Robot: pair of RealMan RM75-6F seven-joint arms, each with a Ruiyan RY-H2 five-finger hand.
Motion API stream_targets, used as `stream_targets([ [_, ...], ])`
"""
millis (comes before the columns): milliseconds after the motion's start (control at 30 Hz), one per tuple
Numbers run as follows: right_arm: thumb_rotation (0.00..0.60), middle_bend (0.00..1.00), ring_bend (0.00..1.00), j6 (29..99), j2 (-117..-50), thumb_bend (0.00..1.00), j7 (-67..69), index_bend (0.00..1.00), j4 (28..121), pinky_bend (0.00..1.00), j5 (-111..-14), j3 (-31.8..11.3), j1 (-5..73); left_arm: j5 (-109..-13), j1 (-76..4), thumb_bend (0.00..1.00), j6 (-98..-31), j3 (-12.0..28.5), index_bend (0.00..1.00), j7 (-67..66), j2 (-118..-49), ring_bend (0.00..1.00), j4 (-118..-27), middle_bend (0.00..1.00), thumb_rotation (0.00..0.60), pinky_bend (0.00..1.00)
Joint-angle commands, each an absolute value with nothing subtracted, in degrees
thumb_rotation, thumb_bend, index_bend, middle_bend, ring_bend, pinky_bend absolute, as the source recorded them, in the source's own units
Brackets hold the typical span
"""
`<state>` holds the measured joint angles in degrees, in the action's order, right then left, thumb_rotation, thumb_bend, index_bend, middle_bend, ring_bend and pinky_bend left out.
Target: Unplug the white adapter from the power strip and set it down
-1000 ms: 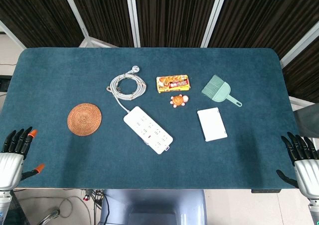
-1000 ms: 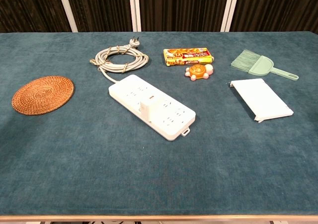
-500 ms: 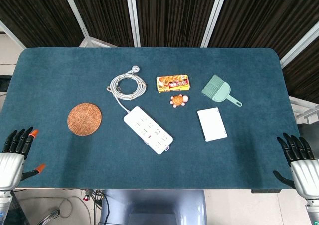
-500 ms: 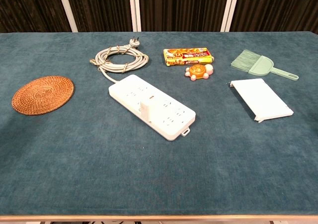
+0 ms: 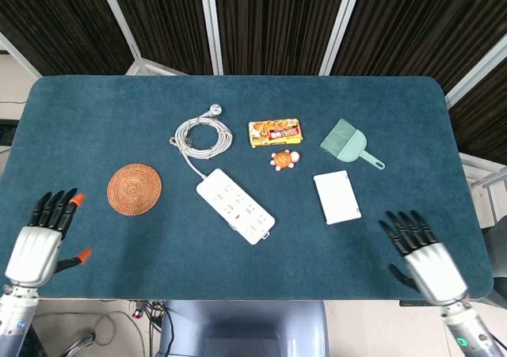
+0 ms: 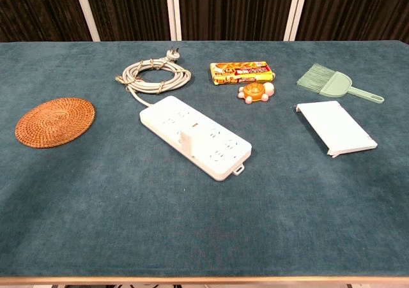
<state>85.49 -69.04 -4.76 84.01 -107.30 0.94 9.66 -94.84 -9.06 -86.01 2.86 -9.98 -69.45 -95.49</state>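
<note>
Sitting plugged into the power strip [image 6: 195,133], white adapter [image 6: 190,138]; left hand [image 5: 41,241] and right hand [image 5: 421,252] spread, empty, near table [image 5: 95,112] edge.

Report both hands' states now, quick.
Left hand: open, fingers spread, holding nothing.
Right hand: open, fingers spread, holding nothing.

Teal felt table [image 5: 396,104]; dark slatted wall panels [image 5: 277,24], white frames.
</note>
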Motion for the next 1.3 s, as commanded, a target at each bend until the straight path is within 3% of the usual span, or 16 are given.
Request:
stream_targets([
  [33, 0.600, 0.03, 0.05, 80.83, -71.67, 0.65, -9.14, 0.02, 86.46, 0.11, -109.99, 1.46, 12.91, -94.53, -13.17, 0.00, -81.35, 5.43, 0.01, -15.02, -67.58, 0.00, -101.95, 0.00, 0.600, 0.00],
  [300, 0.600, 0.05, 0.07, 70.22, -78.73, 0.70, -16.23, 0.05, 89.09, 0.13, -110.68, 2.10, 17.85, -89.18, -20.89, 0.00, -70.71, 9.60, 0.03, -24.94, -68.08, 0.00, -112.36, 0.02, 0.600, 0.00],
  [600, 0.600, 0.05, 0.07, 64.34, -85.56, 0.70, -18.48, 0.05, 88.12, 0.13, -107.99, 0.83, 20.91, -81.11, -28.41, 0.00, -62.14, 12.96, 0.04, -33.55, -72.79, 0.00, -115.07, 0.03, 0.600, 0.00],
  [1300, 0.600, 0.05, 0.07, 56.06, -97.06, 0.69, -19.90, 0.05, 79.79, 0.13, -100.09, -3.05, 27.72, -67.39, -40.31, 0.00, -56.58, 14.97, 0.06, -44.42, -83.32, 0.00, -111.96, 0.05, 0.600, 0.00],
])
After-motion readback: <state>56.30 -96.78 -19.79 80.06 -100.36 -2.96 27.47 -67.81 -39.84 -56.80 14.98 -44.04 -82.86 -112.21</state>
